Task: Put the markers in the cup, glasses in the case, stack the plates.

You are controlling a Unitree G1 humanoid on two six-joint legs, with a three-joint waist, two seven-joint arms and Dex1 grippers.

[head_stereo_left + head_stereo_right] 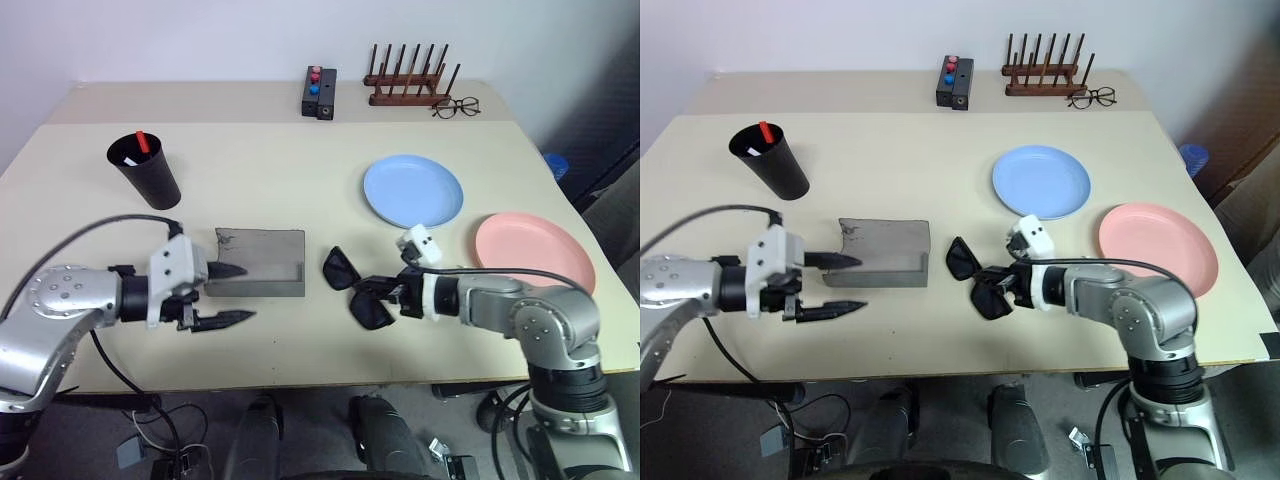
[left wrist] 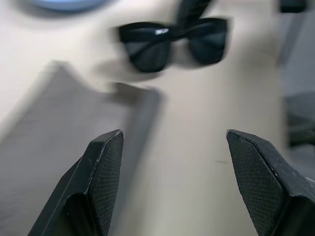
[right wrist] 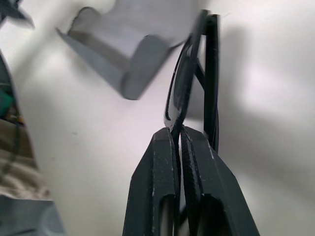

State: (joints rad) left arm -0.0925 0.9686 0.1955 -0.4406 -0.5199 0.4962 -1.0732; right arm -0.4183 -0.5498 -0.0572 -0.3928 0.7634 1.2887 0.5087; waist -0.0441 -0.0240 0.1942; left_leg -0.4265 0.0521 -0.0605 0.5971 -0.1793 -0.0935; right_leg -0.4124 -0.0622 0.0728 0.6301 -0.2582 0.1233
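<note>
The black glasses (image 1: 342, 268) are at the table's front middle, with my right gripper (image 1: 386, 291) shut on their frame; the right wrist view shows its fingers (image 3: 162, 167) pinched on the glasses (image 3: 184, 83). I cannot tell whether the glasses touch the tabletop. The grey case (image 1: 258, 262) lies open just left of them. My left gripper (image 1: 246, 293) stands open at the case's left end, holding nothing. The black cup (image 1: 148, 172) stands at the left with a red-capped marker (image 1: 142, 142) and a white marker (image 1: 128, 158) in it. The blue plate (image 1: 412, 190) and the pink plate (image 1: 533, 250) lie side by side at the right.
At the table's back stand a wooden peg rack (image 1: 408, 80), thin wire-rimmed spectacles (image 1: 456, 107) and a black box with coloured buttons (image 1: 319, 92). The table's front edge runs just below both grippers.
</note>
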